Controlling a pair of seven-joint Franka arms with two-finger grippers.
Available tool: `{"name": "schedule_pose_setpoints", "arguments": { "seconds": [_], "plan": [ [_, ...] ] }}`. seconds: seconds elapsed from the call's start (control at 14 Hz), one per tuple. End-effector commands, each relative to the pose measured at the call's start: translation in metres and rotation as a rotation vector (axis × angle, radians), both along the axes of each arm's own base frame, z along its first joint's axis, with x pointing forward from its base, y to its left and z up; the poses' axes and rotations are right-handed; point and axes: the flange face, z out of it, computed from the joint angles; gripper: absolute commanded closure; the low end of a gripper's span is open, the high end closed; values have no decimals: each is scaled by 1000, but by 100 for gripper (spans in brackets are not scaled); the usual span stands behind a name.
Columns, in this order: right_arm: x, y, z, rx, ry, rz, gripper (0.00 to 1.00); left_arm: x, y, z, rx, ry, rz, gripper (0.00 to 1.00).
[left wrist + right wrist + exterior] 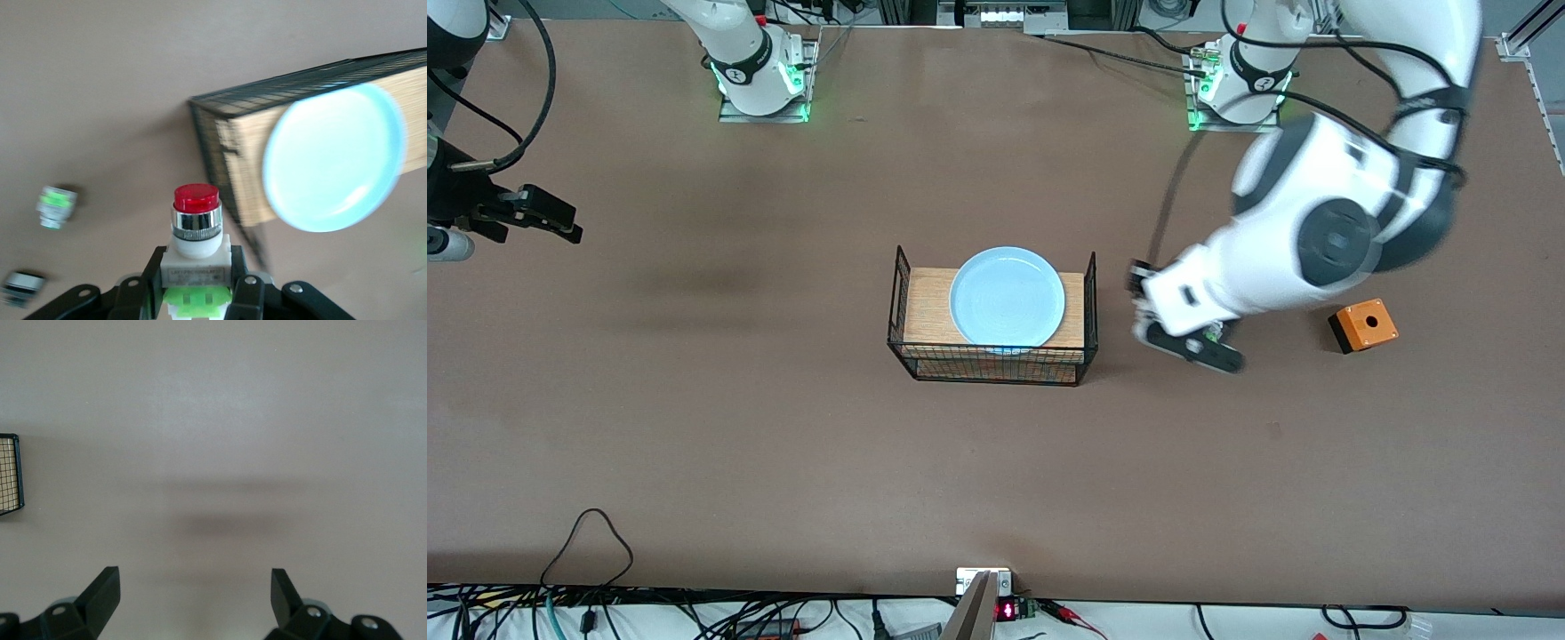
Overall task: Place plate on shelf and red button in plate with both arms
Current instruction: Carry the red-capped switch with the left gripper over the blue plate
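Note:
The pale blue plate (1007, 296) lies flat on the wooden top of the black wire rack (996, 366) at the table's middle. It also shows in the left wrist view (333, 157). My left gripper (1208, 338) is up in the air over the table between the rack and an orange box, shut on the red button (195, 230). The button's white body sits between the fingers with its red cap pointing away from the wrist. My right gripper (559, 220) is open and empty over bare table at the right arm's end; its view (195, 581) shows only table beneath it.
An orange box (1363, 324) with a round hole in its top stands toward the left arm's end. A white-green part without a red cap (57, 207) and a small black-and-white button (20, 287) lie on the table. The rack's corner (10, 473) shows in the right wrist view.

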Motion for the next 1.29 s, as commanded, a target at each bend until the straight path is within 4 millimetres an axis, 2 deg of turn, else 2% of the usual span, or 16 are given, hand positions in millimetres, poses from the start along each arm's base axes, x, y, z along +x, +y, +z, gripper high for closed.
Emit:
{"name": "schedule_pose_setpoints", "arguments": {
  "seconds": [0.0,0.21,0.29,0.43,0.5,0.71,0.86,0.93,1.0,1.14,1.21],
  "plan": [
    [0,1,1,2,11,-5,0,-5,-54,3,-17,-1,128,90],
    [-1,2,1,1,18,0,0,0,-105,-8,-76,-57,260,90],
    [-1,2,1,1,19,0,0,0,-113,-10,-86,-61,281,90],
    [-1,3,1,1,19,1,0,-11,-136,-20,-82,-51,297,89],
    [-1,3,1,1,19,1,0,-18,-147,-33,-60,-38,284,89],
    [-1,3,0,1,21,3,0,-17,-147,-69,38,-69,250,88],
    [-1,3,0,1,22,6,0,-33,-163,-97,82,-53,207,85],
    [-3,3,0,3,33,1,0,-44,-176,-105,90,-46,185,85],
    [-3,3,-1,3,36,-4,0,-45,-178,-107,98,-50,179,84],
    [-3,4,0,3,34,-4,0,-44,-176,-108,106,-59,172,70],
    [-3,4,-1,1,36,-2,0,-43,-175,-108,104,-57,171,43]
  ]
}}
